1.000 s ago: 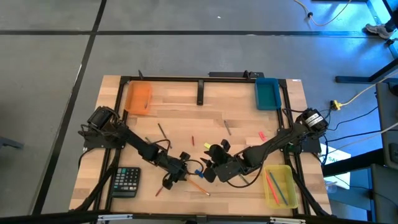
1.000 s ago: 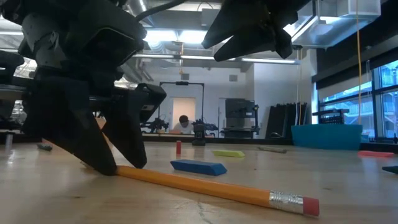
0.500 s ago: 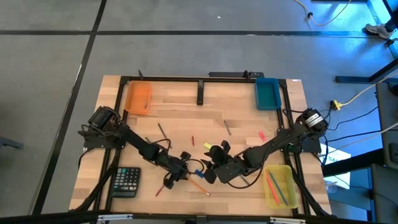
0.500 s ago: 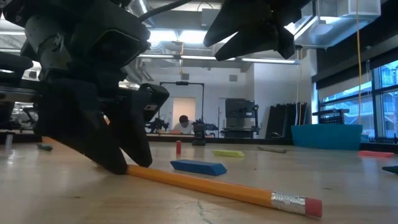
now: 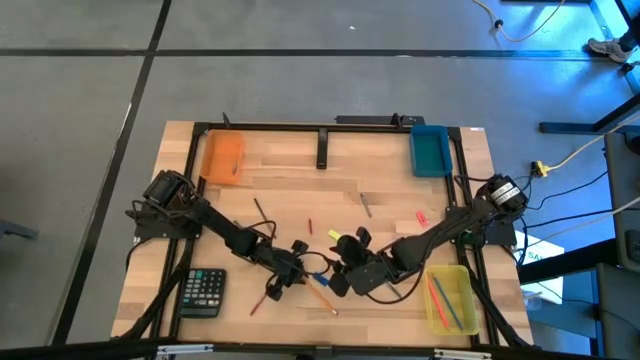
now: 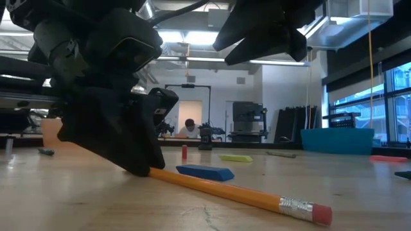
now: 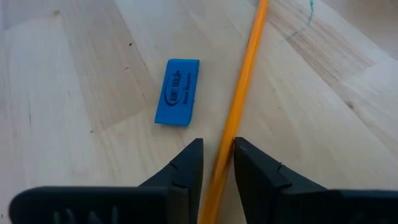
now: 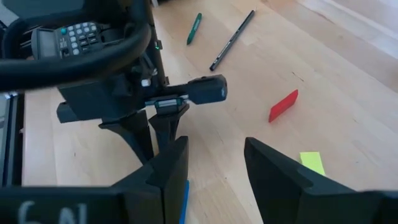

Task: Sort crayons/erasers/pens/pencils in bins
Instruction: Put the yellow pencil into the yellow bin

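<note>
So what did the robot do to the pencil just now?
The left pincer squeezed in around the yellow pencil, its fingers now hugging it on the table. The right pincer kept hanging open above, and the blue eraser stayed put.

The pencil (image 7: 239, 102), long and yellow-orange with a metal band and pink tip (image 6: 320, 212), lies flat on the bench with its plain end between the left jaws. The blue eraser (image 7: 178, 92), a flat block with dark print, lies just beside those jaws, apart from the pencil. A yellow eraser (image 8: 312, 163) and a red block (image 8: 283, 106) lie beyond the right jaws. The orange bin (image 5: 223, 157) and teal bin (image 5: 430, 149) sit well apart from both jaws; the yellow bin (image 5: 452, 299), holding thin sticks, sits near the right jaws.
</note>
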